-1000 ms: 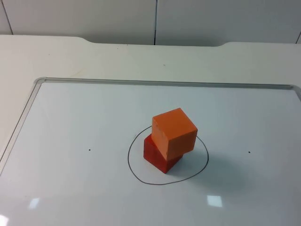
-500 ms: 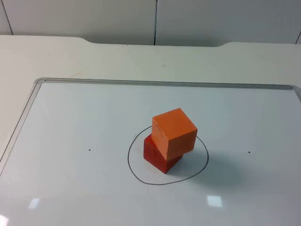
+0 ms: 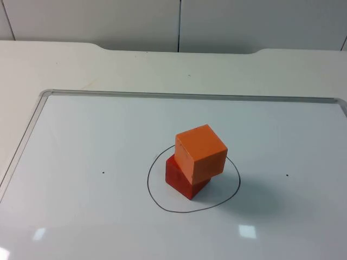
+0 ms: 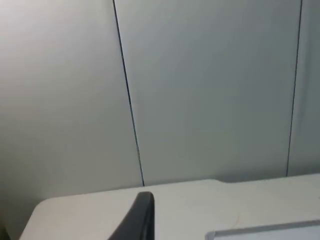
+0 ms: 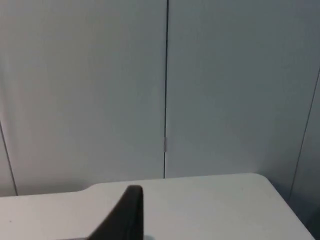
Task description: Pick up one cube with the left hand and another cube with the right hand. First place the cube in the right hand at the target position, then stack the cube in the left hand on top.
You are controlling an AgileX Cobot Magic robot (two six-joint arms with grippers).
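Note:
An orange cube (image 3: 200, 152) sits on top of a red cube (image 3: 184, 180) in the top view, twisted and shifted a little to the right of it. The stack stands inside a hand-drawn black circle (image 3: 148, 184) on the whiteboard (image 3: 81, 141). Both arms are drawn back from the stack. My left gripper (image 4: 142, 212) is raised and faces the grey wall above the table's far edge. My right gripper (image 5: 129, 207) waits in the same way, also facing the wall. Neither holds anything that I can see.
The whiteboard's metal frame (image 3: 179, 95) runs across the back and down the left side. Its corner (image 4: 260, 232) appears in the left wrist view. Two small black dots (image 3: 103, 173) (image 3: 287, 175) mark the board on either side of the circle. The grey partition wall (image 3: 179, 24) closes off the back.

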